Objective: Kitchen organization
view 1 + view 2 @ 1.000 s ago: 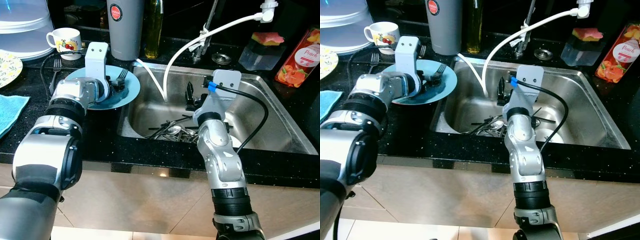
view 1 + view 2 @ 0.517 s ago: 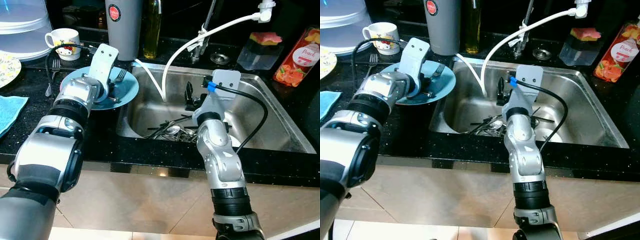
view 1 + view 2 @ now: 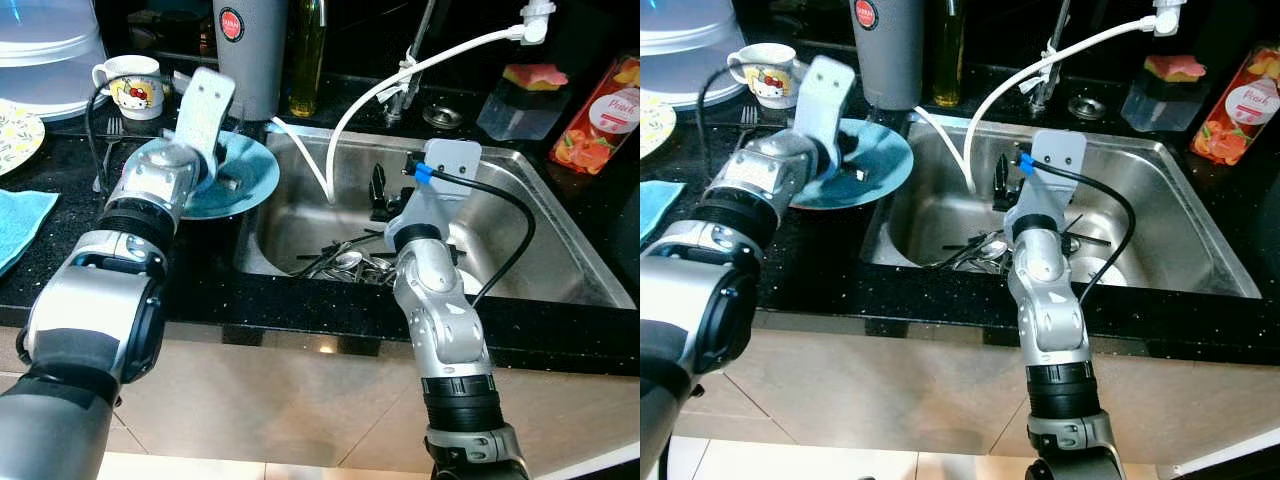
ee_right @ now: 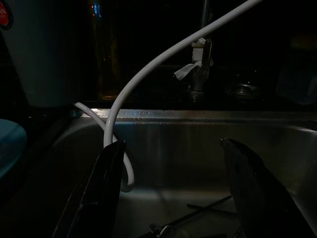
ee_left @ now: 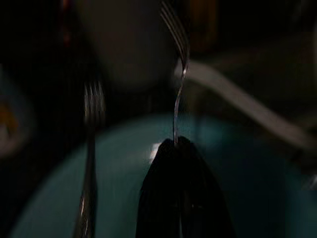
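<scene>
A blue plate (image 3: 248, 176) lies on the black counter just left of the steel sink (image 3: 540, 200). My left gripper (image 5: 178, 142) hovers over this plate, shut on the handle of a fork (image 5: 179, 59) whose tines point up and away. A second fork (image 5: 90, 148) lies beside the plate. In the head views the left wrist (image 3: 205, 110) is tilted up over the plate. My right gripper (image 4: 173, 146) stands open above the sink with nothing between its fingers. Several pieces of cutlery (image 3: 345, 262) lie in the sink bottom.
A white hose (image 3: 400, 75) arcs from the tap into the sink. A grey canister (image 3: 250, 55), an oil bottle (image 3: 305, 55) and a mug (image 3: 130, 80) stand behind the plate. A teal cloth (image 3: 20, 225) lies at the left; a juice pack (image 3: 595, 115) sits at the right.
My left wrist has tilted upward over the blue plate, and the fork that lay on the plate is now lifted in the gripper. The right arm has not moved.
</scene>
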{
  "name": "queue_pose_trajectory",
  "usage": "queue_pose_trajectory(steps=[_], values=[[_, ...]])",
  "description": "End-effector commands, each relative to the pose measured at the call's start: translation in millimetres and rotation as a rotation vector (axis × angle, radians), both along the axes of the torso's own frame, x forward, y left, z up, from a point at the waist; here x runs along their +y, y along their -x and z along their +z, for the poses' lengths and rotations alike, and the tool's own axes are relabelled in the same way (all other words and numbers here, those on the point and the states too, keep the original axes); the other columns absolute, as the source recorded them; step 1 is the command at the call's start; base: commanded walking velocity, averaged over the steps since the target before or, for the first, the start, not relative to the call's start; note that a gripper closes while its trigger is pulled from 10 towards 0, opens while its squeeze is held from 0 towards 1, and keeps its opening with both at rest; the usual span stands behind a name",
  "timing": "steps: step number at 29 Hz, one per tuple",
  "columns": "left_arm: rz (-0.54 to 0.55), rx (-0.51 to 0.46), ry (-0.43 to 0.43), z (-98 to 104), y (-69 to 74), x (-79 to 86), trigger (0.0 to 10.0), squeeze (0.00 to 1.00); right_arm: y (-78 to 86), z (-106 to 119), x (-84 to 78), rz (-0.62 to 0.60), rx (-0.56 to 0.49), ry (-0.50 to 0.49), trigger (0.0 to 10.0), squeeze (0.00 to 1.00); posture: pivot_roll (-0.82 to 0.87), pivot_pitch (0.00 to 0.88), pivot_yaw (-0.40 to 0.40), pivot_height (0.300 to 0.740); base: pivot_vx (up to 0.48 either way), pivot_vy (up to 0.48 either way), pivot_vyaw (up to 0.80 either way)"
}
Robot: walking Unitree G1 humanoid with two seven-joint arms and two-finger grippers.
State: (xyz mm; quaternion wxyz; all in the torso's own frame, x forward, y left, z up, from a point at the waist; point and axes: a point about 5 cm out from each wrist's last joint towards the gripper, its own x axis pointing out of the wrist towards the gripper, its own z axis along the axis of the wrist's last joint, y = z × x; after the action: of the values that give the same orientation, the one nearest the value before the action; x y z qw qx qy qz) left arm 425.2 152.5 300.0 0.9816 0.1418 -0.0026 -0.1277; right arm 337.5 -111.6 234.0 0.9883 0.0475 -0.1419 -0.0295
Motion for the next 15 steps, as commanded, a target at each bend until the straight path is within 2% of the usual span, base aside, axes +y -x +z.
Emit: queue_pose_trajectory(steps=[1, 4, 5, 6, 11, 12, 14, 15], values=[[-0.159, -0.047, 0.06, 13.0, 4.3, -21.1, 10.0, 0.0, -1.0, -1.7, -1.6, -0.01, 0.007, -0.008, 10.0, 0.0, 0.22, 0.062, -0.053, 0.74, 0.0, 0.0, 0.0], [-0.294, -0.048, 0.065, 12.9, 10.3, -35.8, 10.0, 0.0, -0.9, -1.2, -1.6, -0.01, 0.004, -0.01, 10.0, 0.0, 0.22, 0.063, -0.054, 0.74, 0.0, 0.0, 0.0], [-0.379, -0.027, 0.017, 5.8, 14.9, -45.5, 10.0, 0.0, -0.6, 0.4, -1.6, -0.008, -0.005, -0.015, 10.0, 0.0, 0.22, 0.066, -0.053, 0.74, 0.0, 0.0, 0.0], [-0.379, -0.027, 0.017, 5.8, 14.9, -45.5, 10.0, 0.0, -0.6, 0.4, -1.6, -0.008, -0.005, -0.015, 10.0, 0.0, 0.22, 0.066, -0.053, 0.74, 0.0, 0.0, 0.0], [-0.526, -0.019, -0.071, -7.3, 25.0, -61.0, 10.0, 0.0, 0.0, 3.8, -0.9, -0.005, -0.025, -0.028, 10.0, 0.0, 0.23, 0.074, -0.047, 0.74, 0.0, 0.0, 0.0], [-0.544, -0.014, -0.093, -10.7, 26.8, -62.7, 10.0, 0.06, 0.0, 4.4, -0.2, -0.005, -0.027, -0.031, 10.0, 0.0, 0.23, 0.08, -0.043, 0.74, 0.0, 0.0, 0.0], [-0.553, -0.011, -0.108, -12.9, 27.8, -63.5, 10.0, 0.06, 0.0, 4.6, 0.4, -0.005, -0.028, -0.032, 10.0, 0.0, 0.23, 0.08, -0.043, 0.74, 0.0, 0.0, 0.0], [-0.577, 0.002, -0.124, -15.7, 30.2, -64.0, 10.0, 0.57, 0.4, 5.8, 2.0, -0.004, -0.031, -0.038, 10.0, 0.0, 0.24, 0.092, -0.037, 0.74, 0.0, 0.0, 0.0]])
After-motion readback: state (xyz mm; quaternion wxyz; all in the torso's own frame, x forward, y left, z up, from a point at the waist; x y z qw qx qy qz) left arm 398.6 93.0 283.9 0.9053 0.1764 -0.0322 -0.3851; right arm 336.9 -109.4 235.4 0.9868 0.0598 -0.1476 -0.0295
